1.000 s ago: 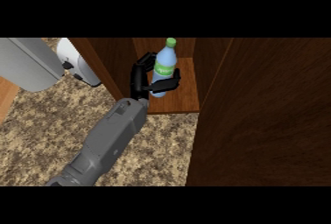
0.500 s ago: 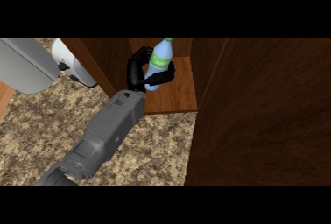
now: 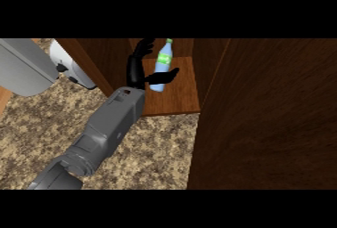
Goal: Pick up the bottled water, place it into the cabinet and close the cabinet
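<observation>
While bottled water stands on cabinet shelf, left hand unclenched beside it, cabinet door right, grey appliance left

A kitchen is indicated — a speckled stone counter is met by a dark wooden cabinet with its door opened — and a grey appliance is set alongside.

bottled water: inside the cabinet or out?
Inside. The bottled water is upright over the cabinet shelf, behind its front edge. The left hand is beside it, fingers straight, thumb across its base.
</observation>
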`<state>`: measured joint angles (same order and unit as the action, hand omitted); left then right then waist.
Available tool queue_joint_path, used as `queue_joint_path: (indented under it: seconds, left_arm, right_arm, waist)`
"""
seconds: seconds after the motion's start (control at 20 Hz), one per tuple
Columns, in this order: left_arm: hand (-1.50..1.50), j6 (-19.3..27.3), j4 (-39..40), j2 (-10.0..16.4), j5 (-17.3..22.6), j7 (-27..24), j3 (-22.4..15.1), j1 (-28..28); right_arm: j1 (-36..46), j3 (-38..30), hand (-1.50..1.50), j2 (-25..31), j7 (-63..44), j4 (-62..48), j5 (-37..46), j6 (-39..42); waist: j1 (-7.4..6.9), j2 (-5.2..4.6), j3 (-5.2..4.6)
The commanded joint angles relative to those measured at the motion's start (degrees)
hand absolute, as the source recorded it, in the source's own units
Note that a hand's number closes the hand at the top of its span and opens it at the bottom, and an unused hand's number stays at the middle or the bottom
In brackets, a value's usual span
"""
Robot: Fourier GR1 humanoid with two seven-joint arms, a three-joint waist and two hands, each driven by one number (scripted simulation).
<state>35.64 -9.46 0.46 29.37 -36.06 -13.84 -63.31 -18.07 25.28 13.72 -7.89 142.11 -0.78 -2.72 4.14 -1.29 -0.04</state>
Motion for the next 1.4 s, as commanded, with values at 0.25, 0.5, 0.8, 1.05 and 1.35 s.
queue_joint_path:
  seconds: [0.25,0.5,0.8,1.05,1.35]
  left_arm:
    - [-1.5,-4.2,2.7,0.9,1.6,-2.7,3.7,-1.3]
    - [-1.5,-4.3,2.7,-0.4,0.2,-3.1,2.6,-2.5]
    - [-1.5,-9.7,-0.1,-0.4,0.8,-2.6,2.6,-4.1]
    - [-1.5,-21.6,-2.9,-0.4,1.8,-3.9,3.6,-4.1]
    - [-1.5,-24.8,-8.8,-0.5,5.1,-3.9,2.0,1.4]
  right_arm:
    - [-2.0,-1.9,-1.5,1.6,-1.3,4.9,-3.5,1.8]
    - [-2.5,0.1,-1.5,-0.4,-0.1,3.6,-2.2,1.1]
    - [-0.3,-0.1,-1.5,-1.5,-0.7,1.5,-1.3,0.9]
    - [-2.6,-5.9,-1.5,1.6,0.0,3.5,-5.0,3.1]
    - [-2.1,-5.7,-1.5,1.0,-2.6,5.6,-3.9,3.0]
  waist:
    - [0.55,-0.41,-0.04]
    - [-0.14,0.11,0.0]
    - [0.17,0.15,-0.02]
    - [-0.81,0.5,0.06]
    - [-2.08,1.08,0.04]
